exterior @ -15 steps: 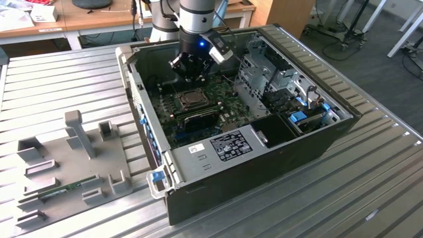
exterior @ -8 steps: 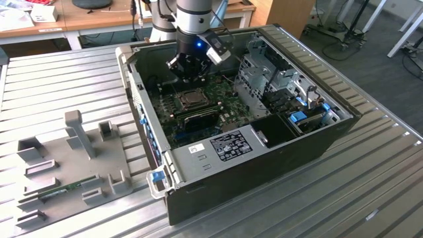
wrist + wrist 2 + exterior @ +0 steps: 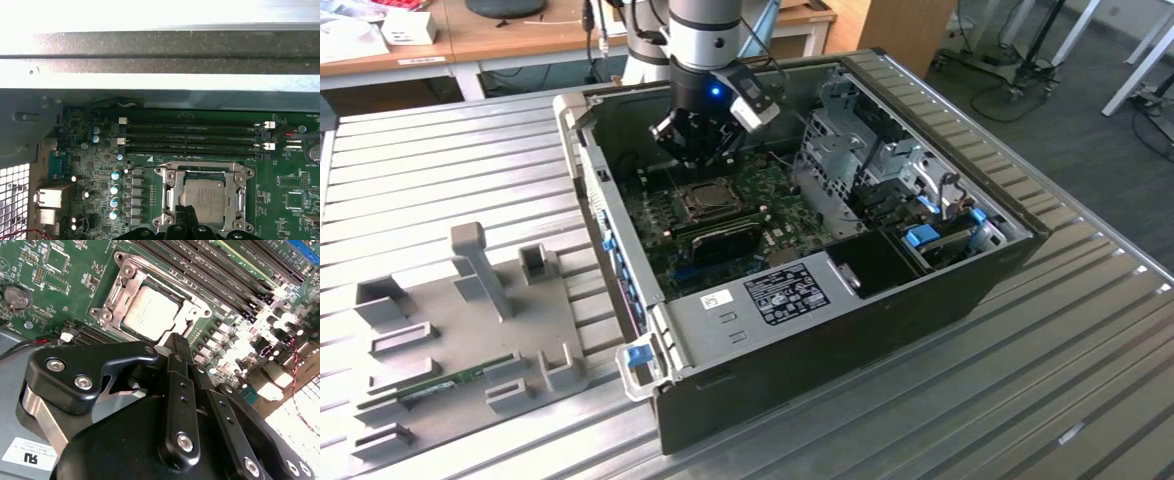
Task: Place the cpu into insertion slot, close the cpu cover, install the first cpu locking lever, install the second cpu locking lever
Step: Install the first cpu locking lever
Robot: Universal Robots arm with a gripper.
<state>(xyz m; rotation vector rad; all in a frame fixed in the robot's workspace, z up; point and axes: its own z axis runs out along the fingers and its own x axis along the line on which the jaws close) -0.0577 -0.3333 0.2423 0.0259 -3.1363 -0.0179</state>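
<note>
Tool closed, holding nothing, hovers over cpu beneath lowered cpu cover

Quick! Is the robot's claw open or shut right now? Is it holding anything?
Gripper: shut, fingertips together, holding nothing, close to the cpu.

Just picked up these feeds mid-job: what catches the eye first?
The black end effector hangs inside the open computer case, just above the green motherboard. At its tip, in both wrist views, the silvery cpu lies framed by the flat cpu cover. Long black memory slots run alongside it.
</note>
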